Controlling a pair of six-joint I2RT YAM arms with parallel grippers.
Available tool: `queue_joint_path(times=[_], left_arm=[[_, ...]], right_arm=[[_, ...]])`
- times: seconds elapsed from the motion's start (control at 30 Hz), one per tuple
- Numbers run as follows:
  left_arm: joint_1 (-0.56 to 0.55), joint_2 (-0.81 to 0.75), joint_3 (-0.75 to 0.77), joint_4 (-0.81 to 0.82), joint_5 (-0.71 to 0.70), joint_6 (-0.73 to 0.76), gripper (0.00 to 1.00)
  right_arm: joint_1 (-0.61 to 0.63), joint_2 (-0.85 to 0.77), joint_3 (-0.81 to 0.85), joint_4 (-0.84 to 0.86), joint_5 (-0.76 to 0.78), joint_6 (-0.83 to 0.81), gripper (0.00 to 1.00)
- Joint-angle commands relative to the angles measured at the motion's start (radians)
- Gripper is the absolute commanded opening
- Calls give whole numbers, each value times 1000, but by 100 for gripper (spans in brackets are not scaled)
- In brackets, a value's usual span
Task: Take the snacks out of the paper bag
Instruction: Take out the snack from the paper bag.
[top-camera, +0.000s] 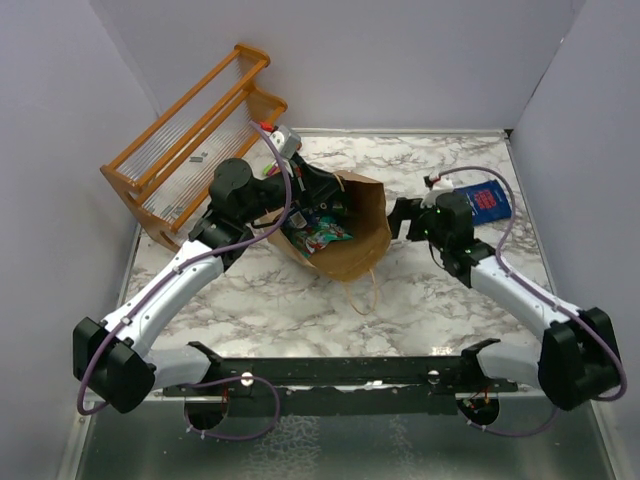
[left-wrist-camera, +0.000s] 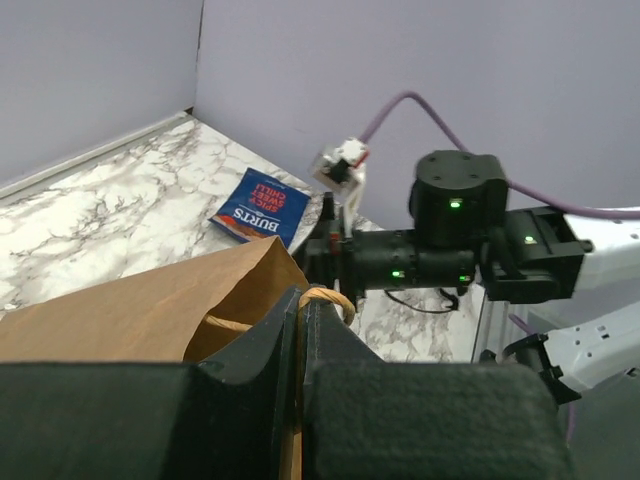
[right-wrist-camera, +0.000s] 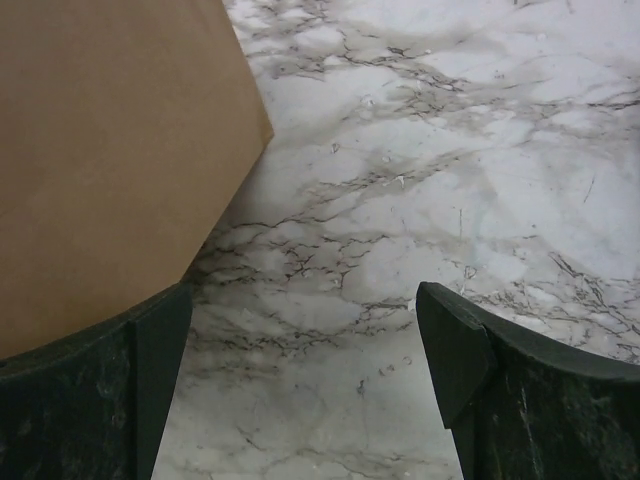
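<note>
The brown paper bag (top-camera: 358, 238) stands upright mid-table, its mouth facing up. Inside the mouth lie several snacks (top-camera: 318, 236), teal-green and red-pink. My left gripper (top-camera: 322, 203) is shut on a twisted handle at the bag's upper rim. A dark blue snack packet (top-camera: 488, 203) (left-wrist-camera: 262, 206) lies flat on the table at the back right. My right gripper (top-camera: 404, 218) (right-wrist-camera: 305, 320) hovers open over bare marble just right of the bag (right-wrist-camera: 110, 150) and holds nothing.
An orange wooden rack (top-camera: 195, 140) leans at the back left corner. Lilac walls enclose the marble table (top-camera: 300, 300) on three sides. The bag's other handle (top-camera: 368, 290) trails toward the near edge. The right arm (left-wrist-camera: 450, 240) reaches in from the near right corner.
</note>
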Motion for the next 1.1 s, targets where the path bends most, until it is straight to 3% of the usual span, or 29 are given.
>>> queue_joint_path(times=[0.0,0.07,0.37,0.47,0.57,0.63,0.87,1.07], left_arm=[[-9,-36,22,-16,-45,50,0],[-10,-35,17,-12,-48,53,0],[-11,-31,4,-5,-65,65,0],[-11,-27,4,-6,-62,62,0],[-11,-21,7,-4,-55,57,0],[-11,-18,7,-2,-52,54,0],[-11,-22,4,-6,-65,63,0],[-11,-31,3,5,-51,40,0]], right_arm=[[7,-209,-72,67,5,-23,95],[6,-280,-88,52,-17,-3,95],[8,-449,-44,55,-486,-18,90],[21,-456,11,51,-627,14,89],[87,-429,61,48,-667,61,89],[160,-398,85,47,-626,73,89],[474,-194,190,22,-175,4,80],[534,-19,189,65,234,-9,71]])
